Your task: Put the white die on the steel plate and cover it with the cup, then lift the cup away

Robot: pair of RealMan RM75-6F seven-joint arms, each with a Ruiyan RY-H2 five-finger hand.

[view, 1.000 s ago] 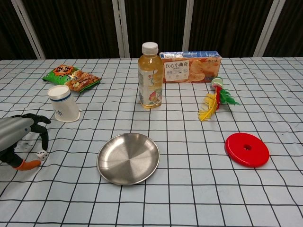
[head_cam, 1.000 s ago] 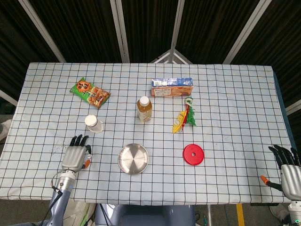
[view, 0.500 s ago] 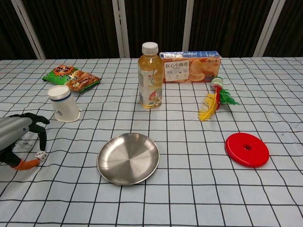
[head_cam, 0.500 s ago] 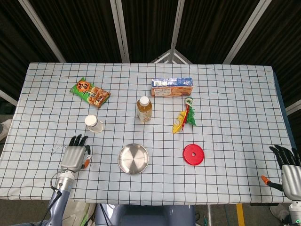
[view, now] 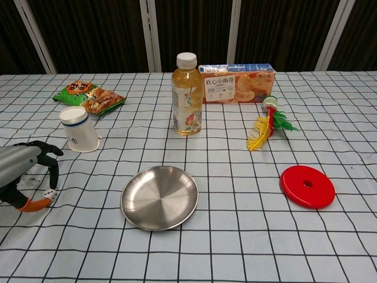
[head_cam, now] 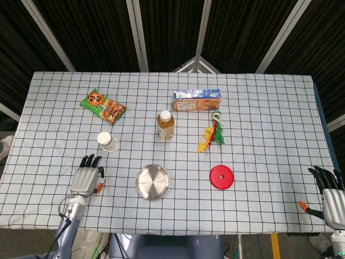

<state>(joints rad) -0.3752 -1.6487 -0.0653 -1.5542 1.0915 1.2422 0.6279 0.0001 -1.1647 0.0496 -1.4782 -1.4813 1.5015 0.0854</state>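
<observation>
- The left hand was low over the tabletop near its front left corner, fingers curled down around the white die. The die sat on the cloth between the fingertips and the orange thumb; whether they really pinched it could not be told.
- The steel plate lay bare near the front edge, left of the middle, well apart from the die.
- The cup stood upside down behind the left hand.
- The right hand was at the front right corner, fingers straight and apart, holding nothing.
- A bottle stood in the middle, a cracker box behind it.
- A red disc lay to the right of the plate.
</observation>
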